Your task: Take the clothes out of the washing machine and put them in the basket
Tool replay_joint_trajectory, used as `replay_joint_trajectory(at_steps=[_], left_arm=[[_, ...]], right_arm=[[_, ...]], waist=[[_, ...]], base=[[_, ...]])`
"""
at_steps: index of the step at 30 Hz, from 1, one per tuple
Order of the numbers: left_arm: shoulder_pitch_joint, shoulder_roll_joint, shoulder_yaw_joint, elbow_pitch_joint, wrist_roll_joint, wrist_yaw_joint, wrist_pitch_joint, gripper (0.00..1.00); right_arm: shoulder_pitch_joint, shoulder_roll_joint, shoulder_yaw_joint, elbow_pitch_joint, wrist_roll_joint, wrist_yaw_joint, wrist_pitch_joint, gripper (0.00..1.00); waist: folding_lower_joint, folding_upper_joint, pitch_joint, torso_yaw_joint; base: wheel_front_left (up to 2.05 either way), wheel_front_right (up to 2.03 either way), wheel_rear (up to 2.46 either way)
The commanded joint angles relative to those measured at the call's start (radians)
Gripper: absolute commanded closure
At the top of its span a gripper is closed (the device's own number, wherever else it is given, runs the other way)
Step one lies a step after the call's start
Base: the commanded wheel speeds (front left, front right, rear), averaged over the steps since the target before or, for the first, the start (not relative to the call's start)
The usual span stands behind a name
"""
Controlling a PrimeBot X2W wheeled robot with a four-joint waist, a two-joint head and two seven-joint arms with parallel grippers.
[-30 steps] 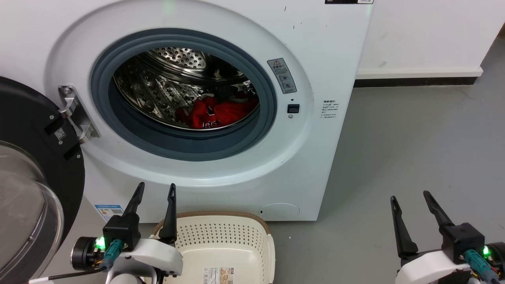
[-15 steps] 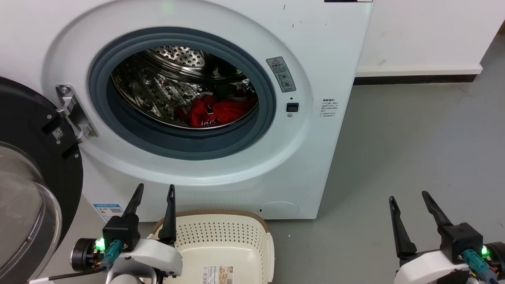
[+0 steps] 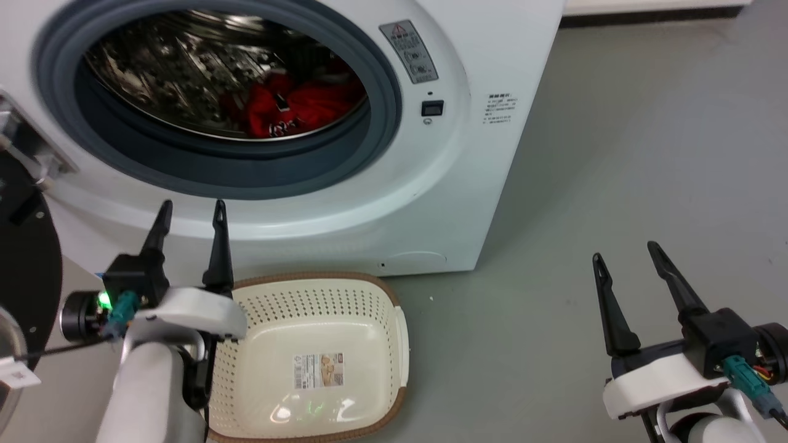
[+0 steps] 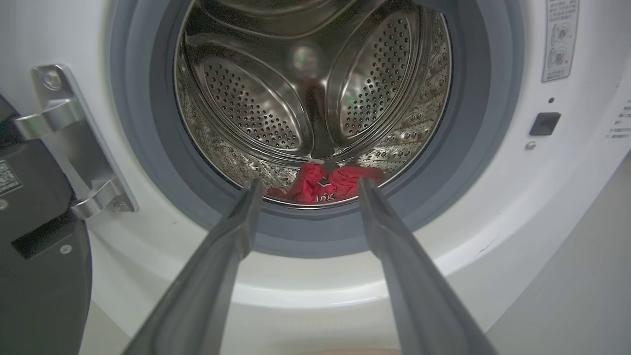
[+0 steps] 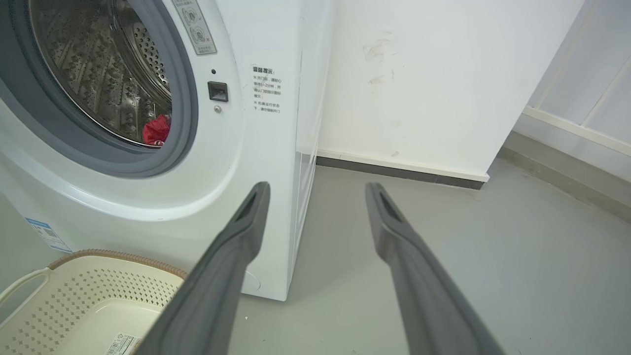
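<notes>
risk notes, pre-reach. left gripper (image 3: 192, 204) hovers in front of the washing machine (image 3: 431, 184), below the porthole, fingers spread wide with nothing between them. right gripper (image 3: 624, 251) is off to the right over bare floor (image 3: 615, 154), equally wide apart and empty. clothes (image 4: 325, 185) lie in a red heap at the bottom of the drum (image 4: 246, 113), behind the grey gasket (image 3: 246, 178). basket (image 3: 320, 278) sits on the floor against the machine's front, under the porthole, with nothing in it.

likely failure points:
- the heap lies low and back. a shallow reach would probably pinch one fold only, and the rest may trail over the gasket lip and drop short of the basket.
- long fingers going in low could snag the gasket or scrape the perforated steel.
- the left forearm overhangs the basket's near left corner. a downward swing could nudge it out from under the opening.
- open door (image 3: 24, 264) stands close on the left. little side room for that arm.

writing:
- warning sticker (image 3: 409, 52) with red triangle beside the porthole. text too small to read.
- printed block (image 5: 266, 91) in chinese characters on the front panel. not legible with confidence.
- barcode label (image 3: 318, 370) with a small picture on the basket floor. unreadable.
- blue-and-white sticker (image 5: 47, 234) low on the machine. unreadable.
- no brand name legible.
</notes>
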Motion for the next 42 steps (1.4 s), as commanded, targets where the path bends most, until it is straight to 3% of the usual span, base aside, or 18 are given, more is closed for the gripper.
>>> replay_joint_trajectory(at_steps=[1,10,18,30,36,42], left_arm=[[-0.047,0.013,0.005,0.016,-0.006,-0.005,-0.003,0.0],[-0.337,0.082,0.01,0.174,-0.033,-0.03,0.0,0.0],[-0.612,0.134,-0.04,0.324,-0.044,-0.053,0.032,0.0],[-0.995,0.239,-0.142,0.544,-0.095,-0.063,0.143,0.0],[-1.133,0.278,-0.238,0.605,-0.157,-0.062,0.251,0.0],[-1.231,0.34,-0.35,0.649,-0.25,-0.062,0.433,0.0]], right_arm=[[-0.025,0.003,0.004,-0.009,0.001,-0.001,-0.008,0.0],[-0.088,0.003,0.018,-0.034,0.02,-0.001,-0.036,0.0],[-0.134,0.003,0.058,-0.04,0.009,-0.001,-0.045,0.0],[-0.17,0.003,0.149,-0.031,0.029,-0.001,-0.073,0.0],[-0.167,0.003,0.188,-0.027,0.042,-0.001,-0.084,0.0],[-0.162,0.003,0.236,-0.019,0.052,-0.001,-0.091,0.0]], waist=[[0.0,-0.0001,0.094,-0.045],[0.0,-0.0001,0.269,-0.081],[0.0,-0.0001,0.397,-0.082],[0.0,-0.0001,0.532,-0.161],[0.0,-0.0001,0.574,-0.198],[0.0,-0.0001,0.61,-0.247]], base=[[0.0,0.0,0.0],[0.0,0.0,0.0],[0.0,0.0,0.0],[0.0,0.0,0.0],[0.0,0.0,0.0],[0.0,0.0,0.0]])
